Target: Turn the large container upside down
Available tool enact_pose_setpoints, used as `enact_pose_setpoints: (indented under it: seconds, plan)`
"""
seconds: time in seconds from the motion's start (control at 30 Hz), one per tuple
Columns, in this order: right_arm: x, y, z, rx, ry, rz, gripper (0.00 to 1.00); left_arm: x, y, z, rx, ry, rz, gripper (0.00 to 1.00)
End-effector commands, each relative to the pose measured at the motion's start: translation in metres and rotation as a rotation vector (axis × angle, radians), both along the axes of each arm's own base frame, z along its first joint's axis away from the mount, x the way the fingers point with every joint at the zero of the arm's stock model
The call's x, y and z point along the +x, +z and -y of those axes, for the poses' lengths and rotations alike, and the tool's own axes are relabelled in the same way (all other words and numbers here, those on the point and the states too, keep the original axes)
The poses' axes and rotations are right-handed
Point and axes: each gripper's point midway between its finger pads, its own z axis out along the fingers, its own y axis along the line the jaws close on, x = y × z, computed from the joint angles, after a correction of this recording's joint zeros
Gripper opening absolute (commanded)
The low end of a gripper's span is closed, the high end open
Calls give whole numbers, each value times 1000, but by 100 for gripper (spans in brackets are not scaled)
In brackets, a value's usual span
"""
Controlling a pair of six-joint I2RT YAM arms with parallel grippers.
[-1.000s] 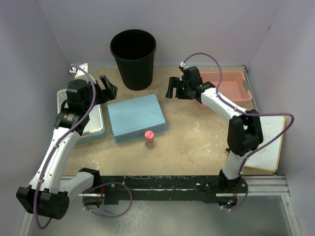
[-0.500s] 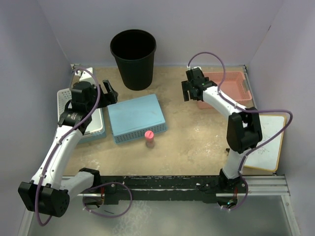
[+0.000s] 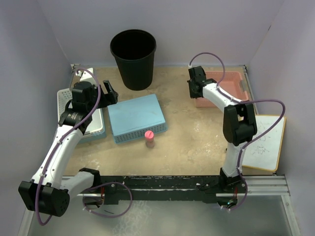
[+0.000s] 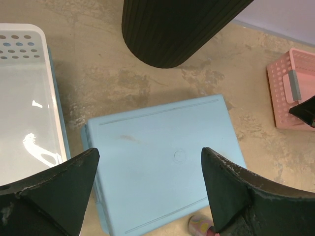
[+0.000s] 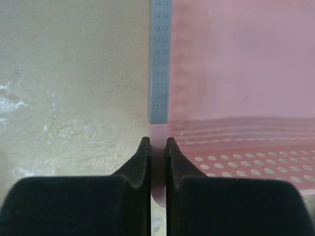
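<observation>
The large container (image 3: 133, 59) is the pink basket standing upright, mouth up, at the back of the table. The lower wall (image 4: 172, 29) of a tall black ribbed bin fills the top of the left wrist view. My left gripper (image 3: 109, 90) hangs open to the bin's lower left, its fingers spread (image 4: 149, 152) over the overturned blue basket (image 4: 162, 172) and touching nothing. My right gripper (image 3: 193, 91) is far right of the bin. In the right wrist view its jaws (image 5: 157, 142) are shut on the left rim of the pink basket (image 5: 246, 73), just below a grey handle strip (image 5: 160, 59).
The blue basket (image 3: 136, 117) lies bottom-up mid-table, with a small pink-capped bottle (image 3: 149, 138) at its front edge. A white basket (image 3: 66, 98) nested in a blue one sits at the left. The pink basket (image 3: 231, 86) is at back right, a whiteboard (image 3: 266, 142) at right.
My right gripper swung right from beside the bin to the pink basket's left rim and closed on it. The left arm drew back slightly, staying open.
</observation>
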Motion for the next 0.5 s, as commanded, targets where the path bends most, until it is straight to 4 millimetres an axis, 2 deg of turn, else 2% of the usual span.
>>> enact_pose_setpoints:
  seconds: [0.0,0.07,0.13,0.23,0.4,0.47]
  plan:
    - [9,106,-21,161,48,244,0,8,20,2,-13,-8,68,81]
    - [1,135,-36,264,99,298,0,11,19,4,-24,-10,68,81]
    - [-4,165,-59,409,150,343,0,14,18,5,-33,-7,69,81]
    - [-13,201,-95,633,254,399,0,22,17,5,-63,19,76,81]
    - [-36,241,-135,977,352,398,0,25,22,6,-69,23,82,81]
    - [-41,248,-138,1088,366,390,0,23,21,5,-62,21,80,81]
